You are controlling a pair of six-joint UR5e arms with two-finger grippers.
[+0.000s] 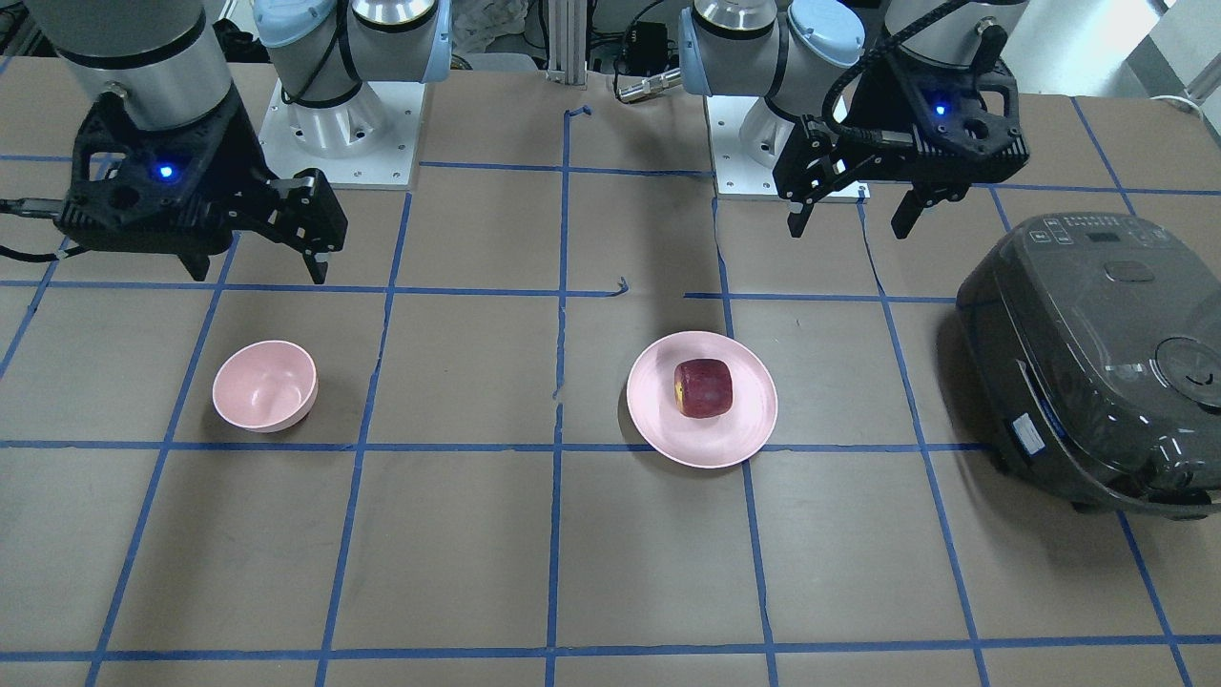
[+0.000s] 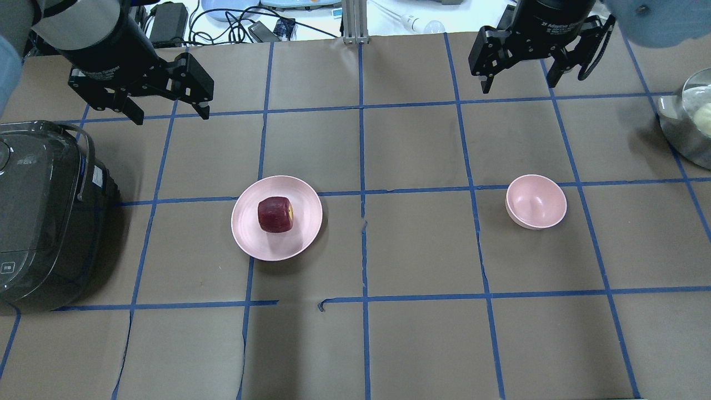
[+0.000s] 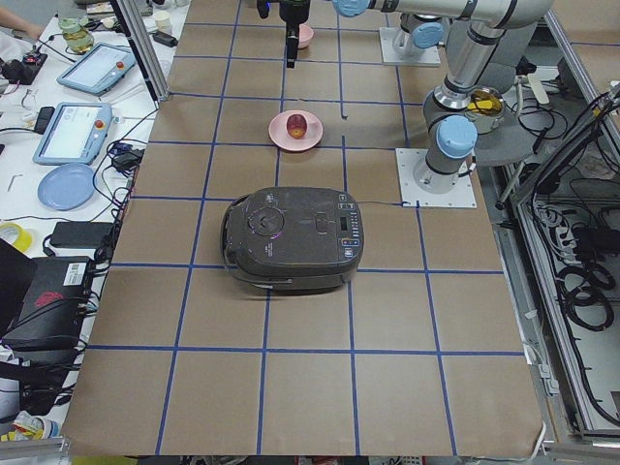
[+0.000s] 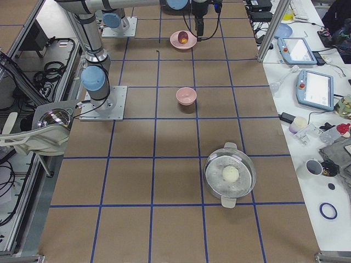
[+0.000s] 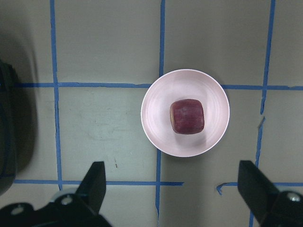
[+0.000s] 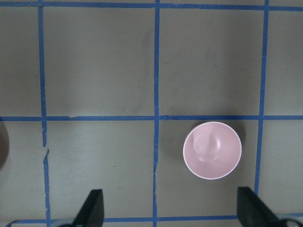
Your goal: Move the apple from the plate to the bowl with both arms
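At the far left of the overhead view stands a dark grey rice cooker [image 2: 39, 216], a rounded, glossy plastic box with its lid down. It rests on the table [image 2: 422, 250], whose top is matt brown paper ruled into squares by blue tape [image 2: 361, 144]. Beyond the cooker hangs the left gripper [image 2: 171, 114], black and angular, its two fingers spread wide and holding nothing. The left wrist view shows the same wide gap, with the plate in sight beyond the fingertips.

The plate [image 2: 303, 236] is a wide, shallow, round disc of smooth pale pink. It lies flat over a tape crossing, left of the table's middle. The apple [image 2: 275, 214] sits on the plate near its middle. It is dark red and dull-skinned, blocky with rounded corners, with a yellowish patch on the side turned to the right.

Well apart to the right stands the bowl [image 2: 536, 201], small, deep and round, in the same pale pink, its smooth inside catching a soft sheen. Beyond it, toward the table's far edge, the right gripper [image 2: 519, 84] hangs with its fingers also spread wide, gripping nothing. At the far right edge sits a shiny steel pot [image 2: 680, 139] with a pale round lump [image 2: 704, 119] inside
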